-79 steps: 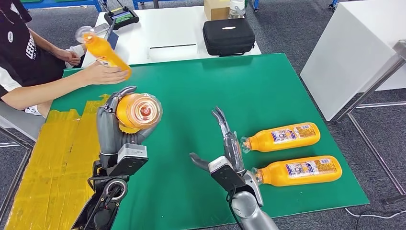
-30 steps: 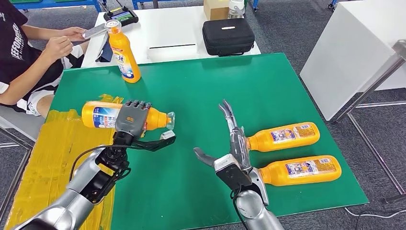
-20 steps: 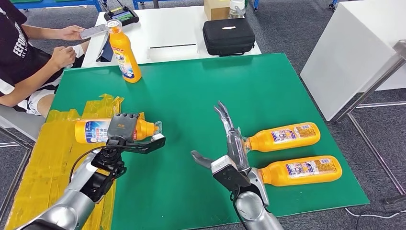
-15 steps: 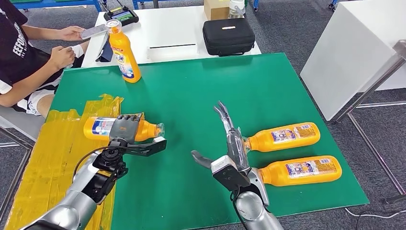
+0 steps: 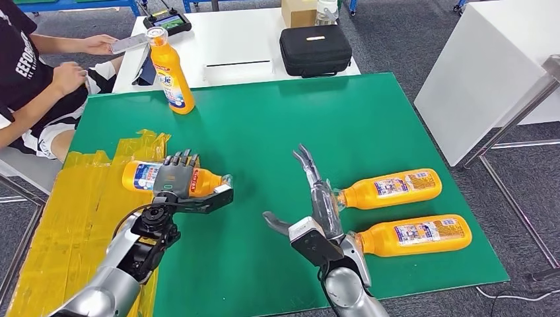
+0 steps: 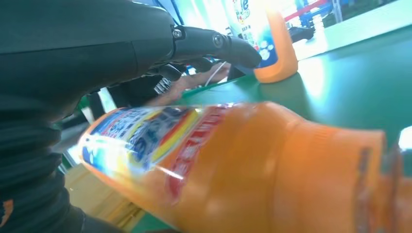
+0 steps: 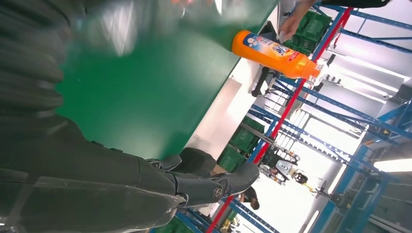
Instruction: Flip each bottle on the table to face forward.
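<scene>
My left hand (image 5: 175, 179) grips an orange bottle (image 5: 140, 176) around its middle. The bottle lies on its side, low over the green table (image 5: 264, 125), cap toward the right, at the edge of the yellow tape. In the left wrist view the held bottle (image 6: 233, 165) shows its label, with my fingers (image 6: 214, 41) over it. My right hand (image 5: 315, 201) is open, fingers stretched beside the cap of a lying orange bottle (image 5: 393, 187). A second lying bottle (image 5: 416, 235) is just nearer. An upright orange bottle (image 5: 170, 72) stands at the back left, also in the right wrist view (image 7: 274, 51).
A person sits at the left holding a phone (image 5: 129, 43). Yellow tape (image 5: 86, 218) covers the table's left side. Behind stands a white table with a black case (image 5: 315, 49) and a controller (image 5: 168, 23). A white bench (image 5: 489, 66) is at right.
My left hand turned the raised bottle onto its side, lowered it to the left and lately shifted slightly right. The person stood another bottle upright at back left. My right hand barely moved.
</scene>
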